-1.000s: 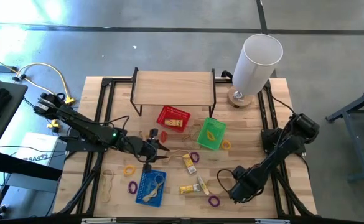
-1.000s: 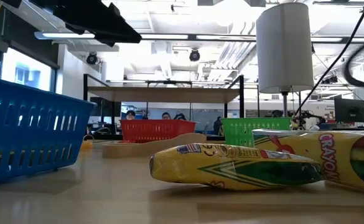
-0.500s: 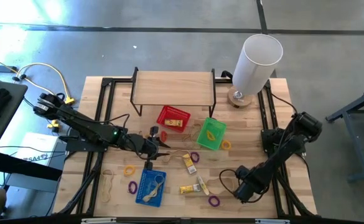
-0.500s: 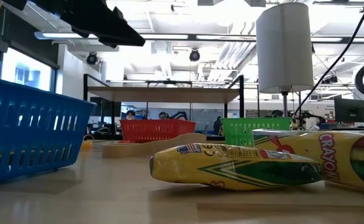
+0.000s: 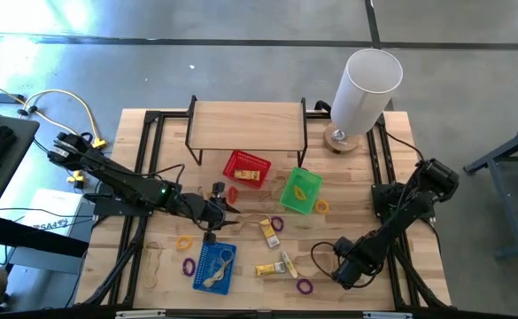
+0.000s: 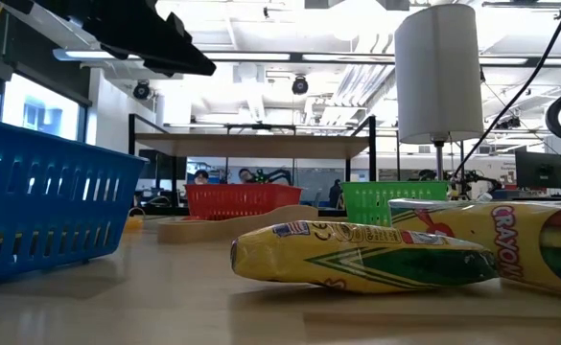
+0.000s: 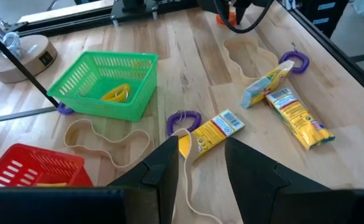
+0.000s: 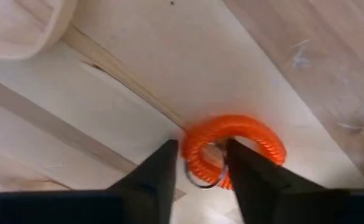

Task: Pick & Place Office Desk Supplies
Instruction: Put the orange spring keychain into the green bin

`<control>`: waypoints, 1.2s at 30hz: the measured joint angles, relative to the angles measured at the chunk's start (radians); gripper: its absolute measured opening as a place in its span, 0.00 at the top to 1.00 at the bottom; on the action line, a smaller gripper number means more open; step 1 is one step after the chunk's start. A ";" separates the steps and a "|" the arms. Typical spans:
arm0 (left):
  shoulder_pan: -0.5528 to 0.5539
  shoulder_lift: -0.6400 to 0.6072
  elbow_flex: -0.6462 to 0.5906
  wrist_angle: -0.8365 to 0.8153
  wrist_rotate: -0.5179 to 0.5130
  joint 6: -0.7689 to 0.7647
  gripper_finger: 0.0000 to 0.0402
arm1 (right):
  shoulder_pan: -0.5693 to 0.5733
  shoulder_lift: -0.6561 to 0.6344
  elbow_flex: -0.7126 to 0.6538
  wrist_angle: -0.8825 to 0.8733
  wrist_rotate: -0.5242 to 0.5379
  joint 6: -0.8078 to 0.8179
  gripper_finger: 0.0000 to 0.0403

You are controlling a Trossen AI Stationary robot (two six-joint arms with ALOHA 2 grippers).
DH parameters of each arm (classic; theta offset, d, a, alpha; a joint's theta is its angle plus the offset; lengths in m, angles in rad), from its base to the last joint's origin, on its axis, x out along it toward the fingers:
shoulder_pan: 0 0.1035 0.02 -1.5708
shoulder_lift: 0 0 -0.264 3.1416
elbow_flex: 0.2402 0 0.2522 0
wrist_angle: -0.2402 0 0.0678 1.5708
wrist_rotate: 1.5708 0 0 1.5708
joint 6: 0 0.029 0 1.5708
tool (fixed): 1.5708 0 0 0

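Note:
Small supplies lie scattered on the wooden table (image 5: 356, 221): purple loops (image 5: 305, 286), a yellow loop (image 5: 184, 241), pale tan bands (image 5: 153, 263) and yellow crayon packs (image 5: 270, 232). My right gripper (image 5: 341, 272) points down near the table's near right edge, closing on an orange coil loop (image 8: 238, 146) that lies flat on the wood. My left gripper (image 5: 230, 209) hovers over the table's middle, its fingers apart. A tan band strand (image 7: 185, 180) shows between them; whether it touches a finger I cannot tell. My right gripper is closing around one side of the orange coil loop (image 8: 197, 155), beside its small metal ring (image 8: 201, 179). One finger (image 8: 247, 171) stands inside the loop and the other (image 8: 160, 171) outside. The fingers come from above, pointing down. The loop rests on the table.
A red basket (image 5: 245, 168) and a green basket (image 5: 300, 189) stand in front of a wooden shelf (image 5: 245, 124). A blue basket (image 5: 214, 266) sits near the front edge. A tall white cylinder (image 5: 365, 84) stands at the far right corner. Black frame rails run along both sides.
My right gripper has sunk toward the table and shifted a little toward the right edge. My left arm has kept still.

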 joint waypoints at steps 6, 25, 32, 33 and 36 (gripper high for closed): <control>0.000 0.000 0.000 0.000 0.000 -0.031 0.69 | 0.000 -0.005 -0.002 -0.002 -0.004 -0.048 0.96; 0.001 0.000 0.000 -0.004 0.000 -0.103 0.69 | -0.040 -0.010 0.190 -0.269 0.233 -0.305 0.99; -0.009 0.000 -0.001 -0.004 -0.001 -0.188 0.69 | -0.086 -0.012 0.320 -0.361 0.391 -0.540 0.99; -0.014 0.000 -0.001 -0.003 -0.001 -0.191 0.69 | -0.093 -0.014 0.335 -0.372 0.418 -0.579 0.99; -0.025 0.000 -0.001 -0.003 -0.001 -0.185 0.69 | -0.110 -0.034 0.358 -0.388 0.492 -0.685 0.99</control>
